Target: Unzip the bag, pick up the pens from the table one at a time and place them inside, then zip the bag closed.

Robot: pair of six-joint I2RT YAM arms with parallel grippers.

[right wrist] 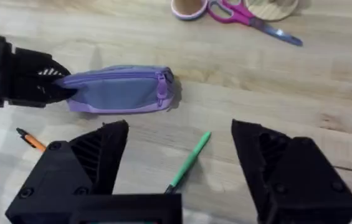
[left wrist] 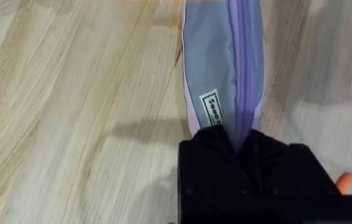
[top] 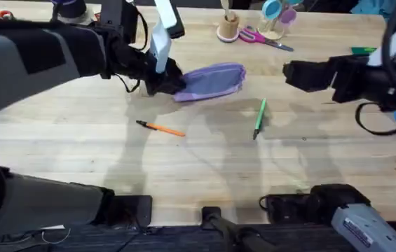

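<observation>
While left hand (top: 161,82) grips bag (top: 212,80) | pens (top: 259,117) on table (top: 205,168)

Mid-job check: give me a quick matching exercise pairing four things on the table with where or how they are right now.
Things:
1. bag
2. orange pen
3. green pen
4. right gripper

States:
A. open, above the green pen
B. lying loose, nearest the table's front edge
C. one end clamped by the left gripper
D. lying loose, below the bag's free end

Pairs: 1-C, 2-B, 3-D, 4-A

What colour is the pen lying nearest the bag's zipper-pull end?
Bright green pen, clearest in the right wrist view, lying near the bag.
</observation>
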